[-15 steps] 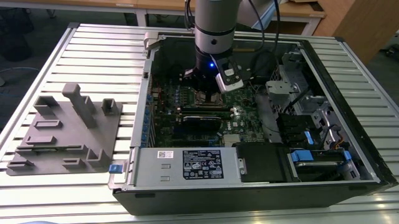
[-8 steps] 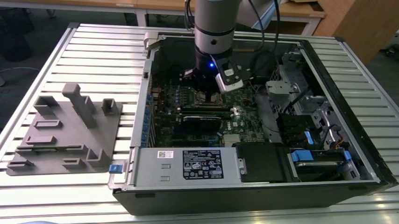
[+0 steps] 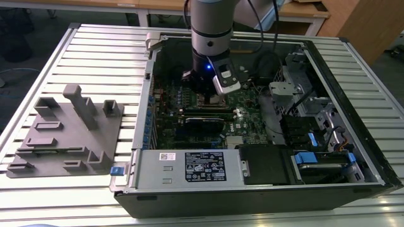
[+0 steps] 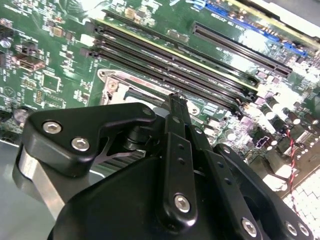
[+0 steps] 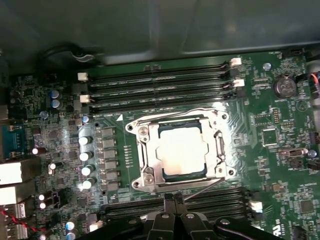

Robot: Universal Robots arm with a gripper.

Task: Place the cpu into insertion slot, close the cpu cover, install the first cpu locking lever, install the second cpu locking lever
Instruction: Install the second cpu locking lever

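Note:
In the first wrist view the cpu (image 5: 182, 150) lies flat in the insertion slot (image 5: 182, 176), its pale metal top showing through the window of the cpu cover (image 5: 150, 156). The cover lies down over the chip. A thin locking lever (image 5: 202, 189) runs slantwise along the socket's near edge, and its end meets my gripper (image 5: 173, 197), whose fingers are pressed together. I cannot tell whether they grip the lever. In the second wrist view the gripper (image 4: 176, 97) hangs just over the socket's corner (image 4: 117, 85). In the exterior view the gripper (image 3: 211, 98) is low over the motherboard inside the case.
Long black memory slots (image 5: 160, 82) flank the socket on both sides, and a row of capacitors (image 5: 86, 155) stands beside it. The open computer case (image 3: 369, 142) holds a power supply (image 3: 189, 165) and drive bays (image 3: 315, 118). A grey fixture (image 3: 69, 127) sits at the exterior view's left.

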